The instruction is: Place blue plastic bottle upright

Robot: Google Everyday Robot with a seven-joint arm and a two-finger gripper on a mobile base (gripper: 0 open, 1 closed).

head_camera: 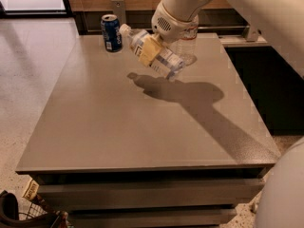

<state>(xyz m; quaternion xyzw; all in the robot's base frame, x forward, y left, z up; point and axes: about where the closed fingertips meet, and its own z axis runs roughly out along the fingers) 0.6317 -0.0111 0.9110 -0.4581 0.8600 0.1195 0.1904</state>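
So the blue plastic bottle [167, 61] is up in the air, clear of the table [118, 127], over the far half of it. It's nowhere near upright: it sits at a slant, with the white cap pointing up and to the left and the base down and to the right. The gripper [149, 50] is clamped around its middle, right across the label, and 1 yellowish pad is showing on the near side.

What worries me from here:
- It's thin, slick plastic held at a slant. If the grip is a bit loose, I'd guess the bottle could pivot or slide between the pads while the wrist turns it.
- Let go at this angle and it drops onto its side and probably rolls.
- If the base comes down on an edge instead of flat, it'll likely tip over on release.
- The taller clear bottle [189, 51] is just behind the wrist, and the soda can [111, 32] is near the cap end, so a wide swing could knock either 1.

The arm comes in from the upper right. Its thick white link [256, 18] angles down to the wrist [173, 13], with the gripper tilted down and left. It throws a long shadow [185, 94] across the table.
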